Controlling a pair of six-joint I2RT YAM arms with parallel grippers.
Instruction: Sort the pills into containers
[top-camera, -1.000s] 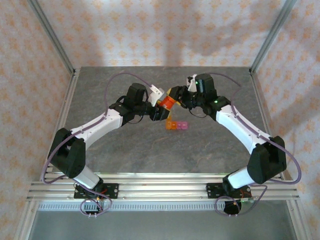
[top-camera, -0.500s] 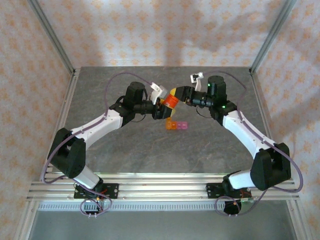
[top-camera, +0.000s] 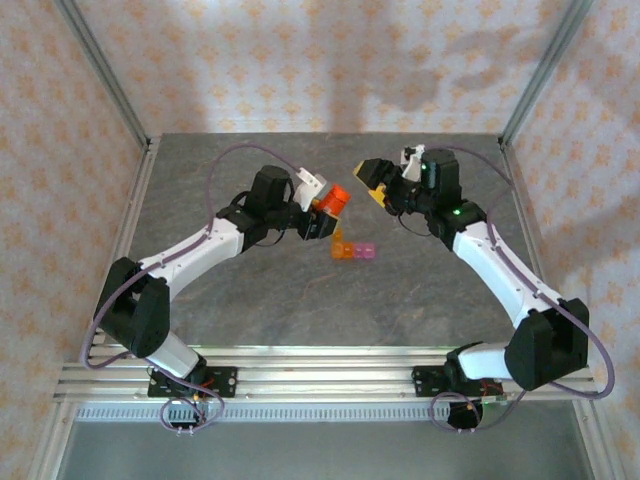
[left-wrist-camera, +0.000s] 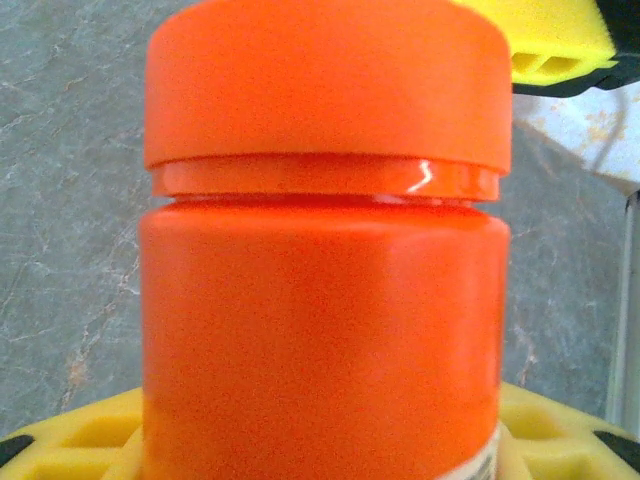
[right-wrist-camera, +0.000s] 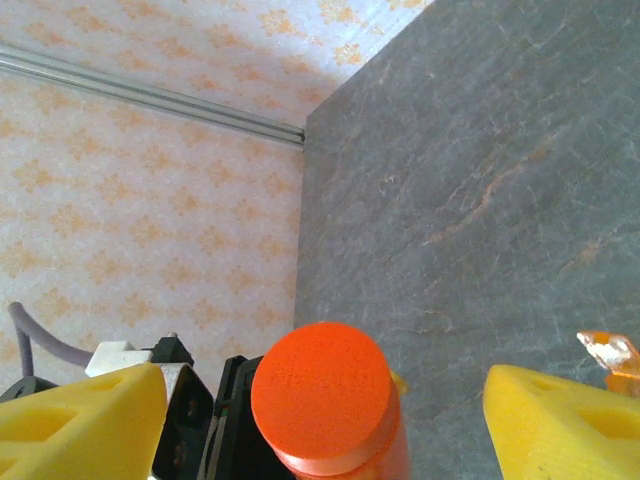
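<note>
One orange bottle (top-camera: 336, 197), one strip of containers (top-camera: 353, 250).
Left end effector (top-camera: 322, 214) grips the orange bottle mid-frame; right end effector (top-camera: 372, 184) released, apart.

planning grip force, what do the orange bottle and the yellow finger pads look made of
Orange bottle: smooth glossy plastic, judging by the sharp highlight under its cap. Yellow finger pads: probably plastic or rubber, matte and finely textured, with moulded hollows.

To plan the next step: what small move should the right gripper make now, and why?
Probably move the open right gripper onto the cap and close: the cap is on the orange bottle, which the left gripper holds, and nothing grips the cap.
</note>
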